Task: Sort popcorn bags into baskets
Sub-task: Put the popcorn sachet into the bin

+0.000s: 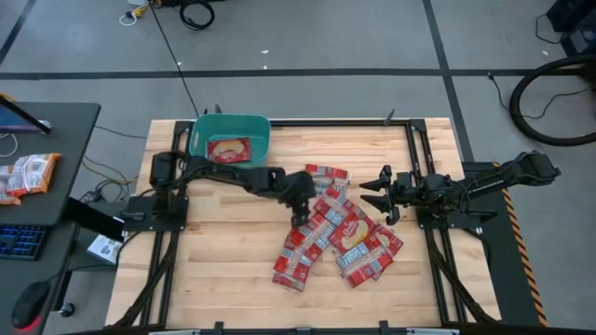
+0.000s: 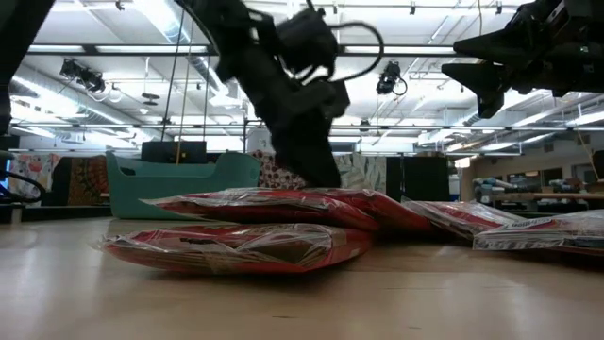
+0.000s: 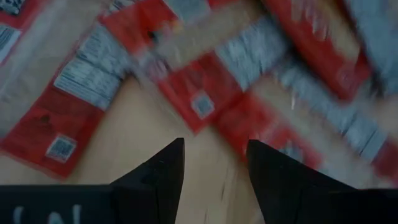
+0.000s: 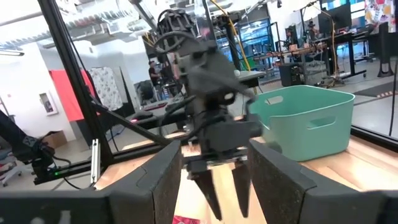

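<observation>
Several red popcorn bags with white bands lie overlapping in a pile on the wooden table, right of centre; in the low view the pile rests flat. One more bag lies inside the teal basket at the far left edge. My left gripper points down over the pile's left edge, open, with blurred bags and bare wood below its fingers. My right gripper hovers open, high above the pile's right side.
Black frame rails run along the table's sides. Bare wood lies left of the pile. A side desk holding other snack bags stands beyond the left edge. The right wrist view shows the left arm and the basket.
</observation>
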Robot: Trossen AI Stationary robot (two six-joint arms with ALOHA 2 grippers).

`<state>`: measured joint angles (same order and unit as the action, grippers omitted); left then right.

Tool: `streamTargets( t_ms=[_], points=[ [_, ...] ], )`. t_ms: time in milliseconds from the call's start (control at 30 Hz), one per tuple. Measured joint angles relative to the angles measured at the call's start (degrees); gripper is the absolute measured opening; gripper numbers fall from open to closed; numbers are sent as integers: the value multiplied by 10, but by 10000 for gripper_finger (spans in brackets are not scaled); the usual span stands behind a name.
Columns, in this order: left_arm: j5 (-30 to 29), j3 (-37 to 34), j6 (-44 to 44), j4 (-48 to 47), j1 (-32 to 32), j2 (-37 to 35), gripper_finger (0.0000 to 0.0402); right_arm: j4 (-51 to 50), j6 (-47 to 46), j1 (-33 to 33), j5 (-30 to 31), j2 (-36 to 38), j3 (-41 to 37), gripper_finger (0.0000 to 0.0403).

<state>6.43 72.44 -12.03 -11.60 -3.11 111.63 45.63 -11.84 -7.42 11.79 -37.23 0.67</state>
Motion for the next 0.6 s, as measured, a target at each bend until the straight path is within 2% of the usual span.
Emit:
streamTargets(
  t_ms=[300, 600],
  points=[
    [54, 0, -103, 43, -37, 6, 176, 9, 2, 0, 0, 0, 0, 189],
    [63, 0, -157, 74, -48, 51, 176, 19, 11, 0, 0, 0, 0, 189]
  ],
)
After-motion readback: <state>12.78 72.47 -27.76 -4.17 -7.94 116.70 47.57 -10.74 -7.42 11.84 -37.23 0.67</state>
